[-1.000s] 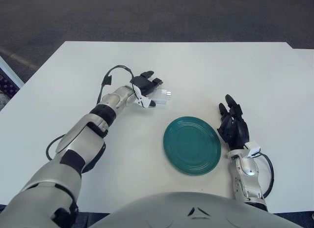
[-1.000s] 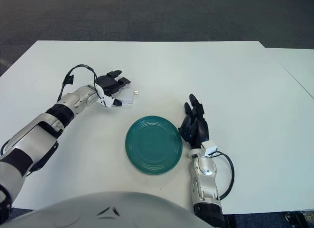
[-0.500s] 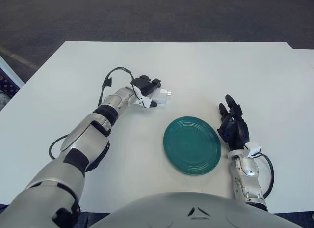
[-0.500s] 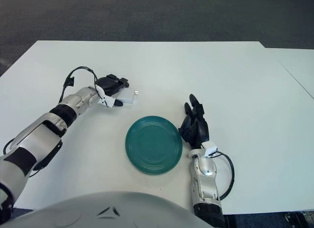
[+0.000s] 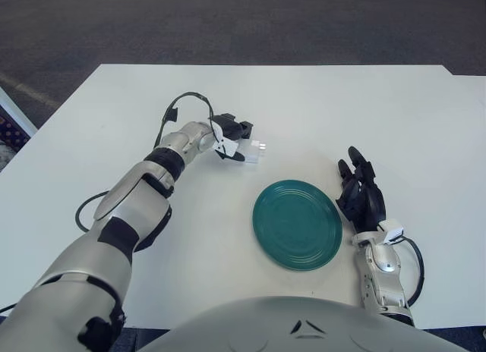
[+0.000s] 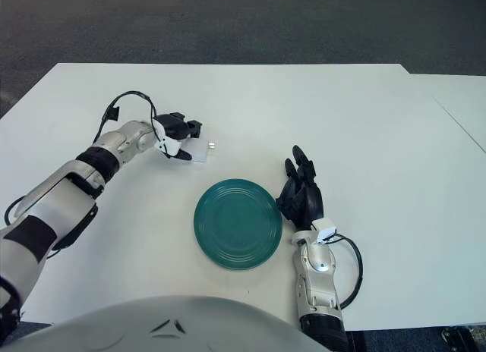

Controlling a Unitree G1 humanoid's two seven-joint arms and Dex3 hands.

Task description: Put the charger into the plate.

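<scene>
- Our left hand (image 5: 230, 134) reaches in from the table's left edge toward mid-table, fingers closing around the white charger (image 5: 253, 149).
- The charger sits between those fingers, prongs pointing right, beyond the plate's far-left side and apart from it.
- The green plate (image 5: 297, 224) lies near the front edge.
- Our right hand (image 5: 362, 194) rests just right of the plate, fingers loosely extended and holding nothing.

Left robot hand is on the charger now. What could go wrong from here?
1. The left robot hand closes on only the near end of the charger, so it may pivot or slip out on lift.
2. The green plate is shallow, so a release from height could bounce the charger out.
3. The right robot hand sits beside the plate's rim, crowding that side.
</scene>
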